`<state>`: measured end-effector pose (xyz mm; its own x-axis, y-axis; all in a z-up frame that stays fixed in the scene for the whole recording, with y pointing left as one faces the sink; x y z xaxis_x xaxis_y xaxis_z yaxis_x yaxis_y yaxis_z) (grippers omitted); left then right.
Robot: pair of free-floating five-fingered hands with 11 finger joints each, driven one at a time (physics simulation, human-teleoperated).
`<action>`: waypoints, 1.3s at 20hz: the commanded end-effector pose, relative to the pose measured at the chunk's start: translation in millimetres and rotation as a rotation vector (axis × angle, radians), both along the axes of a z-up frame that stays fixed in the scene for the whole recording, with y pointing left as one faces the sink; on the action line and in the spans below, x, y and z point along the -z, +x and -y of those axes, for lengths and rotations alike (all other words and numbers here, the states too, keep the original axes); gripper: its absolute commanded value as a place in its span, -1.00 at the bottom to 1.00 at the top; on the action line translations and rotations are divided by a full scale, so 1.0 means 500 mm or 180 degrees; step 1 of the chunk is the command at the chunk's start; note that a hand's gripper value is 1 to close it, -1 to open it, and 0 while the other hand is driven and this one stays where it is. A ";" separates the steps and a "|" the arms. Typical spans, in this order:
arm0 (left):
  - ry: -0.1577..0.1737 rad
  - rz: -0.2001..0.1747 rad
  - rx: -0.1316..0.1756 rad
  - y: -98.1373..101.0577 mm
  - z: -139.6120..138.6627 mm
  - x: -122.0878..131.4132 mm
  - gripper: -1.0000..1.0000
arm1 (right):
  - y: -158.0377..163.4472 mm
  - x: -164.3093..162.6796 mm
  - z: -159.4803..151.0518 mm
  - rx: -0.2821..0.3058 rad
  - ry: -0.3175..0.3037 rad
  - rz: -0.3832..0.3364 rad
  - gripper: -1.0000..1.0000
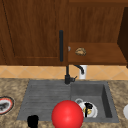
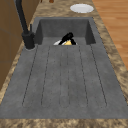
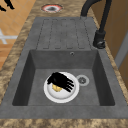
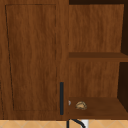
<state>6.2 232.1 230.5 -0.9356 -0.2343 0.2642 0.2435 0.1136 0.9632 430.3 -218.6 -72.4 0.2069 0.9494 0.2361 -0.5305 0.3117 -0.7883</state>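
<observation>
My right hand (image 1: 87, 108) is down in the sink basin (image 1: 106, 100), over a white plate (image 3: 62, 96) that lies on the basin floor. In the right side view the right hand (image 3: 60, 81) rests on a small yellow thing (image 3: 56, 88) on that plate, with its fingers spread and fairly straight. The left side view shows the same hand (image 2: 67, 37) above the yellow thing (image 2: 68, 43). My left hand (image 1: 32, 121) floats at the drainboard's front edge, and its fingers (image 3: 8, 3) hang over the floor. A large red ball (image 1: 67, 114) is at the front, between the hands.
The black faucet (image 1: 67, 75) stands behind the basin, with a white cup (image 1: 83, 71) behind it. A red-rimmed plate (image 1: 5, 105) lies on the left counter and a white plate (image 2: 81, 8) on the right. A brown lump (image 1: 80, 51) sits on the open cabinet shelf (image 1: 100, 53).
</observation>
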 end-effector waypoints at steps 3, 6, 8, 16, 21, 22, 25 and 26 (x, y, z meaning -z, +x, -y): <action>0.0000 0.0000 0.0000 0.000 0.000 0.000 0.00 | 0.011 0.046 0.014 -0.0020 0.0022 -0.0065 -1.00; 0.0000 0.0000 0.0000 0.000 0.000 0.000 0.00 | 0.015 0.054 0.018 -0.0021 0.0059 -0.0050 1.00; 0.0000 0.0000 0.0000 0.000 0.000 0.000 0.00 | 0.023 0.037 0.014 -0.0084 -0.0012 -0.0073 1.00; 0.0000 0.0000 0.0000 0.000 0.000 0.000 0.00 | 0.030 -0.004 0.016 0.0224 0.0156 0.0136 1.00; 0.0000 0.0000 0.0000 0.000 0.000 0.000 0.00 | 0.011 -0.056 0.026 0.0152 -0.0023 0.0348 1.00; 0.0000 0.0000 0.0000 0.000 0.000 0.000 0.00 | 0.005 -0.063 0.024 0.0177 -0.0017 0.0356 1.00; 0.0000 0.0000 0.0000 0.000 0.000 0.000 0.00 | -0.022 -0.098 0.029 0.0157 -0.0039 0.0305 1.00; 0.0000 0.0000 0.0000 0.000 0.000 0.000 0.00 | -0.029 -0.112 0.030 0.0158 -0.0047 0.0306 1.00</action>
<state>6.2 232.1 230.5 -0.9356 -0.2343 0.2642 0.2435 0.1136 0.9632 422.8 -232.4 -39.3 0.2385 0.9325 0.2711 -0.4597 0.3543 -0.8143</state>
